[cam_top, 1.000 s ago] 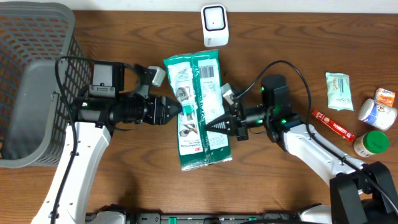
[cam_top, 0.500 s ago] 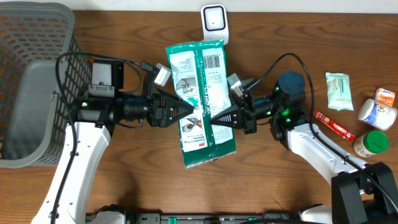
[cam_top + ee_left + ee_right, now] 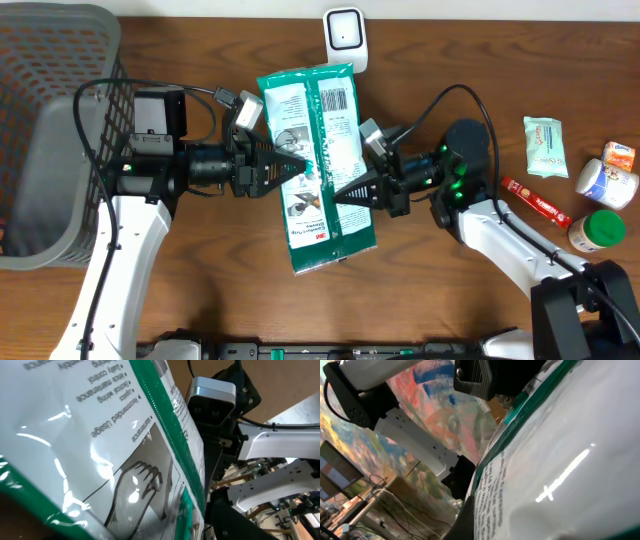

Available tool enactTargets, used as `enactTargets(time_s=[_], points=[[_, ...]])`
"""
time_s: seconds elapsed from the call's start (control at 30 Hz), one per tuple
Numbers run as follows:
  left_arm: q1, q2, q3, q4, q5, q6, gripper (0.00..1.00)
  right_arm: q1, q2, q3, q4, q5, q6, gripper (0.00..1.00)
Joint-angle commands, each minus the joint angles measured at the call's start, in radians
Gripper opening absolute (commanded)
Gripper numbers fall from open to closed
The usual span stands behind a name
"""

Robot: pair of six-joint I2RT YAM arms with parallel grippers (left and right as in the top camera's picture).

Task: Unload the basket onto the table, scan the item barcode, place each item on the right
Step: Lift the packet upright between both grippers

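- Pouch (image 3: 318, 165), green and white, sits mid-desk, held by the right gripper between the two arms. It looks lifted off the desk (image 3: 200, 300): a shadow shows under its near end.
- Right gripper (image 3: 345, 195): clamped tight on the pouch's right edge, tips overlapping the film. My read is that this one carries it.
- Left gripper (image 3: 292, 168): tips reach the left edge, a jaw in plain view over the film. Can't tell whether it is gripping or just spread there. The left wrist view shows pouch print (image 3: 100, 435) and the right arm, no fingers.
- Floppy film: support on both long edges would likely keep the panel flat, so the code doesn't curl.
- Long axis runs far edge to near edge of the desk, its far end leaning slightly toward the left side.
- Barcode (image 3: 340, 98) is on the far end, printed face up toward the overhead camera.
- Scanner (image 3: 345, 40) stands at the middle of the far edge. The pouch's top edge meets its base in the overhead view; contact can't be confirmed.
- Judgement: the code is presented near the reader but faces up, so it probably needs a tilt toward the scanner window.
- Basket (image 3: 50, 130) sits at the left edge, well apart.
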Motion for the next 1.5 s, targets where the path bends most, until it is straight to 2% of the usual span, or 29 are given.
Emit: enactTargets(time_s=[0.0,0.37,0.5,0.67,0.77,0.93,1.0,1.03,1.07,1.13,1.17,1.23,1.3,1.37,1.4,1.47], points=[[0.001,-0.007,0.008,0.003,0.096,0.001,0.65,0.009,-0.015,0.005,0.007,0.041,0.012,0.01],[0.0,-0.007,0.007,0.01,0.116,0.002,0.63,0.05,-0.015,0.005,0.019,0.125,0.012,0.01],[0.0,-0.007,0.007,0.027,0.115,0.002,0.52,0.062,-0.015,0.005,0.019,0.143,0.013,0.01],[0.0,-0.007,0.007,0.048,0.106,0.002,0.51,0.074,-0.015,0.005,0.019,0.203,0.022,0.01],[0.0,-0.007,0.007,0.047,0.07,0.002,0.42,0.08,-0.015,0.005,0.019,0.232,0.027,0.01],[0.001,-0.007,0.007,0.056,0.063,0.002,0.33,0.08,-0.015,0.005,0.019,0.278,0.032,0.01],[0.001,-0.007,0.007,0.068,0.062,0.002,0.23,0.08,-0.015,0.005,0.019,0.286,0.032,0.01],[0.001,-0.007,0.007,0.074,0.062,0.002,0.13,0.08,-0.015,0.005,0.018,0.289,0.037,0.01],[0.001,-0.007,0.007,0.081,0.061,0.002,0.08,0.08,-0.015,0.005,0.018,0.289,0.039,0.04],[0.001,-0.007,0.007,0.093,0.048,0.002,0.07,0.076,-0.015,0.005,0.019,0.289,0.039,0.19],[0.001,-0.007,0.007,0.096,0.04,0.002,0.08,0.071,-0.015,0.005,0.019,0.289,0.039,0.33],[0.001,-0.007,0.007,0.096,0.025,0.002,0.08,0.057,-0.015,0.005,0.018,0.288,0.039,0.41],[0.002,-0.007,0.007,0.095,0.026,0.002,0.07,0.032,-0.015,0.005,0.018,0.275,0.047,0.58],[0.002,-0.007,0.007,0.095,0.026,0.002,0.08,0.002,-0.015,0.005,0.016,0.252,0.047,0.89],[0.002,-0.007,0.007,0.096,0.026,0.002,0.07,-0.018,-0.015,0.005,0.012,0.242,0.047,0.99],[0.002,-0.007,0.007,0.105,0.009,0.009,0.08,-0.056,-0.015,0.005,-0.018,0.235,0.046,0.99]])
